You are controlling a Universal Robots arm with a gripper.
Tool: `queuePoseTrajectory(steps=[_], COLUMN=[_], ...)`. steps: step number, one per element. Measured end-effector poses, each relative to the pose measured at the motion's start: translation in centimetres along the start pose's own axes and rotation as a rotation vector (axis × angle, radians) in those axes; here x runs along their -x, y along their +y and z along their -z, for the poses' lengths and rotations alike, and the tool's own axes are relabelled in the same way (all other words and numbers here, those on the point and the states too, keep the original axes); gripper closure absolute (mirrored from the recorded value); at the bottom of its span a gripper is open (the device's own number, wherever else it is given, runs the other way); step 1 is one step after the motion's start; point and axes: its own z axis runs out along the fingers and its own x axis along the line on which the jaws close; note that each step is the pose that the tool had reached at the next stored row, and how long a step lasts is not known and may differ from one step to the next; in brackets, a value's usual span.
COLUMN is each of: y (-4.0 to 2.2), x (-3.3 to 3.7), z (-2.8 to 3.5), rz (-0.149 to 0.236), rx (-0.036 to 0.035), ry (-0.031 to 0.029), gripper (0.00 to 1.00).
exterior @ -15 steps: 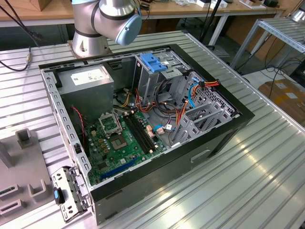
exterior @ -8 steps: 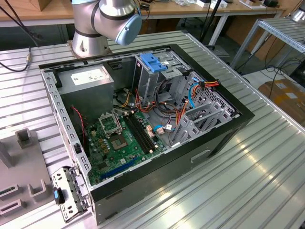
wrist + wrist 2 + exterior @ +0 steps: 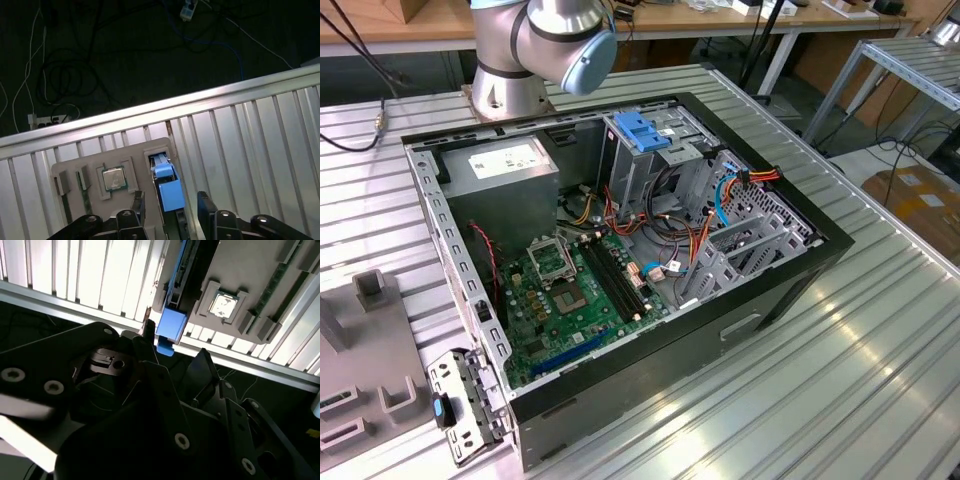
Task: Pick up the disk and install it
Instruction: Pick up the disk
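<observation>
The gripper (image 3: 170,203) is open, its 2 fingers (image 3: 206,202) on either side of the disk (image 3: 165,182) with a gap showing at each. The disk stands on edge in a slot of the grey holder plate (image 3: 75,162), just beside a processor chip (image 3: 113,178). The plate lies on the ribbed metal bench (image 3: 240,140), with cables (image 3: 60,75) on the floor beyond.

Black end effector (image 3: 175,342) near blue-tabbed disk (image 3: 172,322), grey holder (image 3: 250,270), ribbed table (image 3: 90,275)

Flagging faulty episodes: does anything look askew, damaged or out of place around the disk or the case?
Nothing stands out. The disk stands straight in its slot in the grey holder, the gripper open astride its blue tab. The computer case lies open, a bracket swung out at its corner, nothing visibly broken.
</observation>
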Motion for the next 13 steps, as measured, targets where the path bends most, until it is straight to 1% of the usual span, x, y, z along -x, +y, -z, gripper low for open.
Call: queuePoseTrajectory(steps=[1,2,3,4,5,6,8,9,10,11,12,13], y=[0.02,0.01,0.02,0.02,0.01,0.01,0.0,0.0,0.0,0.0,0.0,-0.01], x=[0.04,0.06,0.06,0.06,0.06,0.06,0.06,0.06,0.06,0.06,0.06,0.06], z=[-0.18,-0.29,-0.34,-0.35,-0.37,-0.4,-0.5,-0.57,-0.69,-0.88,-0.97,-1.12], rz=[0.0,0.001,0.002,0.002,0.003,0.007,0.021,0.031,0.054,0.091,0.107,0.133], rx=[-0.0021,-0.0053,-0.0094,-0.0161,-0.0216,-0.0288,-0.0355,-0.0365,-0.0368,-0.0367,-0.0366,-0.0366], ry=[0.0069,0.0152,0.0216,0.0264,0.03,0.0343,0.0361,0.0363,0.0364,0.0368,0.037,0.0372], gripper=[0.46,0.46,0.46,0.46,0.46,0.46,0.46,0.46,0.46,0.46,0.46,0.46])
